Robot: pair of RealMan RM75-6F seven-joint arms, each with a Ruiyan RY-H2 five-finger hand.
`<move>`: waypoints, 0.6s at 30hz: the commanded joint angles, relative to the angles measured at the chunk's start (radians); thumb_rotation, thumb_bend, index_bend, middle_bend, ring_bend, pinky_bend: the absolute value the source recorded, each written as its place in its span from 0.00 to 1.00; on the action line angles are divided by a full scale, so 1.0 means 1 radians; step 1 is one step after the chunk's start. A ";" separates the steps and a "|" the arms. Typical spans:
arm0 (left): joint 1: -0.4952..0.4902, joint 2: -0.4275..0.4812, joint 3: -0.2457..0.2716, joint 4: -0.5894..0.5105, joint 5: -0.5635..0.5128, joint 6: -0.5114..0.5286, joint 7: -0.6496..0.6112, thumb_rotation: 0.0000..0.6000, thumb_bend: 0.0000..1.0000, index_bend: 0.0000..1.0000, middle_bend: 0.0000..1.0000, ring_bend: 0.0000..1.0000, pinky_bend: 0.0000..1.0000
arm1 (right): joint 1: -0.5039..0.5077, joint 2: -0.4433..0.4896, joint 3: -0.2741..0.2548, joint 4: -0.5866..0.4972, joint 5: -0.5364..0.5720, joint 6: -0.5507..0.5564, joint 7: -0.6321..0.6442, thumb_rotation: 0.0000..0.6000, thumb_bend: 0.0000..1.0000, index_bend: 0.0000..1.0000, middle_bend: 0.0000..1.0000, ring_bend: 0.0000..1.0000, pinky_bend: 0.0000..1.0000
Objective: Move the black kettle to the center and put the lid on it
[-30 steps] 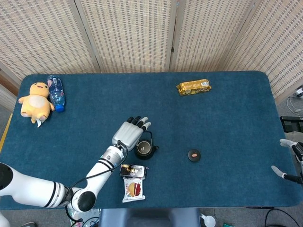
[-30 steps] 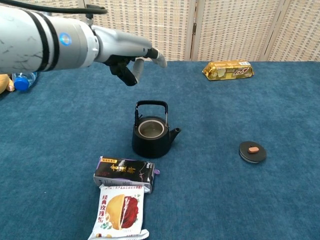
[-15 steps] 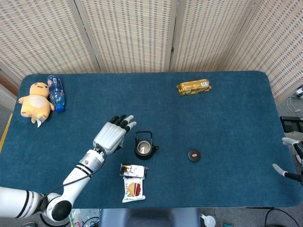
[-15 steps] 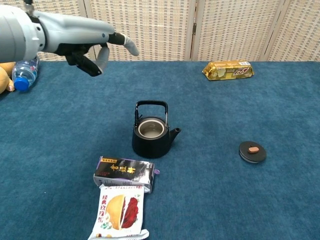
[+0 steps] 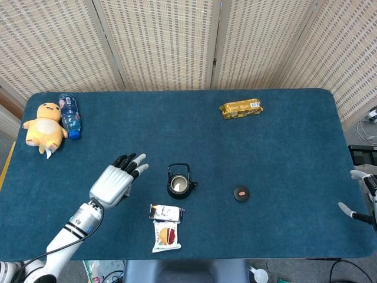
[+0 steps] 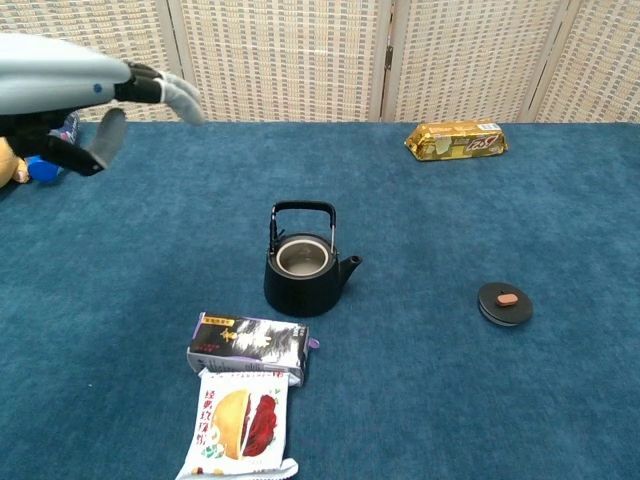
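Black kettle (image 5: 179,183) stands open, released; my left hand (image 5: 116,180) has drawn back empty, fingers spread; lid (image 5: 241,193) awaits my right hand (image 5: 360,194), state indiscernible

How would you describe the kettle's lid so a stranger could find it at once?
Start at the blue table and find the black kettle near its middle. Look to the spout side: the lid lies alone on the cloth, a small flat black disc with a reddish knob.
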 commanded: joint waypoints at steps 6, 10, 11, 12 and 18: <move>0.118 0.033 0.058 0.010 0.167 0.026 -0.067 1.00 0.84 0.17 0.01 0.00 0.10 | 0.004 -0.009 -0.001 -0.005 0.000 -0.005 -0.027 1.00 0.01 0.26 0.32 0.24 0.27; 0.180 0.022 0.076 0.035 0.235 0.064 -0.056 1.00 0.83 0.18 0.02 0.00 0.10 | 0.005 -0.012 -0.001 -0.006 -0.002 -0.003 -0.036 1.00 0.01 0.26 0.32 0.24 0.27; 0.193 0.021 0.080 0.039 0.242 0.069 -0.052 1.00 0.83 0.18 0.02 0.00 0.10 | 0.005 -0.013 -0.001 -0.006 -0.002 -0.003 -0.038 1.00 0.01 0.26 0.32 0.24 0.27; 0.206 0.019 0.084 0.043 0.249 0.074 -0.049 1.00 0.82 0.18 0.02 0.00 0.10 | 0.005 -0.014 -0.001 -0.006 -0.002 -0.004 -0.040 1.00 0.01 0.26 0.32 0.24 0.27; 0.290 0.015 0.101 0.076 0.307 0.117 -0.054 1.00 0.80 0.18 0.03 0.00 0.11 | 0.011 -0.019 -0.002 -0.010 0.001 -0.013 -0.062 1.00 0.01 0.26 0.32 0.24 0.27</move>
